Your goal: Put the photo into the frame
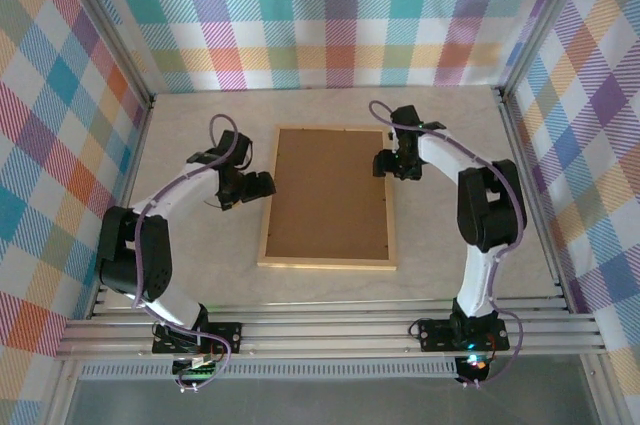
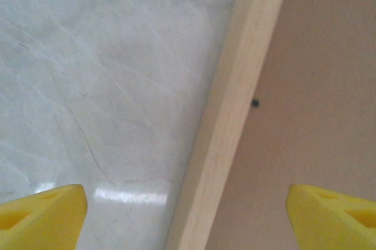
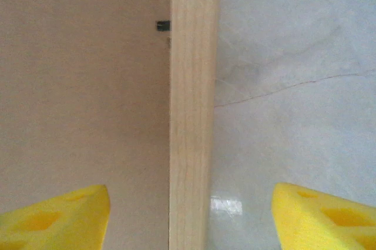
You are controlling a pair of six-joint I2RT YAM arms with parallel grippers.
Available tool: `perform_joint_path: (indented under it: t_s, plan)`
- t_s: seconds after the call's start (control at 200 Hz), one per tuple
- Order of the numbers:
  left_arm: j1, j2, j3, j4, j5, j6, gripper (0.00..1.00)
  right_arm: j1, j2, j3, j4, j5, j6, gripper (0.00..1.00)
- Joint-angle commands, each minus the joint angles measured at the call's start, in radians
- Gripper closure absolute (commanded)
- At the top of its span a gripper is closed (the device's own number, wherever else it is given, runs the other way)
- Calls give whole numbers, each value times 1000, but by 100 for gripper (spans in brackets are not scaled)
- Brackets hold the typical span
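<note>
The frame [image 1: 327, 262] lies flat mid-table, back side up, with its brown backing board [image 1: 328, 195] showing inside the light wood rails. The photo is hidden. My left gripper [image 1: 258, 185] hovers over the frame's left rail [image 2: 229, 120], open, with its yellow fingertips [image 2: 41, 215] far apart, one over the table and one over the board. My right gripper [image 1: 385, 162] is over the right rail [image 3: 192, 115], also open, its yellow fingertips [image 3: 320, 215] standing wide on either side of the rail. Neither gripper holds anything.
A small dark retaining tab [image 3: 163, 25] sits at the board's edge by the right rail, and another tab [image 2: 255, 103] by the left rail. Pale marble tabletop [image 1: 200, 115] surrounds the frame. Plaid walls enclose the table on three sides.
</note>
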Motion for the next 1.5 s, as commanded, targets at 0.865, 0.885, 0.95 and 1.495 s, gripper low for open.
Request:
perform_joint_path:
  t_s: [0.865,0.885,0.95,1.495]
  plan:
    - [-2,380,108,505,294,-149,2,103,-422,-680,257,-548,303,21]
    - [-7,386,121,502,299,-151,2,111,-428,-682,258,-543,310,21]
    - [-23,408,167,488,306,-148,2,128,-450,-683,255,-534,326,22]
    - [-87,663,654,329,375,-143,3,216,-413,-658,353,-503,422,25]
